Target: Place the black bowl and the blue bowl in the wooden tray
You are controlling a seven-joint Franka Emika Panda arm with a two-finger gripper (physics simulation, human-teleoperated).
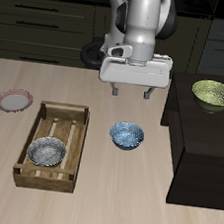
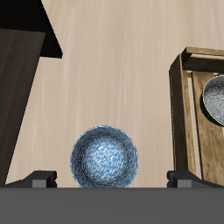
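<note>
The blue bowl [image 1: 127,136] [image 2: 104,159] rests upright on the table beside the wooden tray [image 1: 36,172] [image 2: 186,114]. The black bowl [image 1: 47,153] [image 2: 215,96] lies inside the tray, at the end nearer the table's front edge. My gripper [image 1: 132,93] [image 2: 109,181] hangs above the table just behind the blue bowl, open, with nothing between its fingers. The wrist view shows both fingertips [image 2: 41,179] spread wide on either side of the blue bowl, well above it.
A dark raised block [image 1: 203,145] [image 2: 19,96] stands beside the blue bowl, and a yellow-green bowl [image 1: 215,94] sits on top of it. A small pink plate [image 1: 13,100] lies to the left of the tray. Dark cabinets line the back.
</note>
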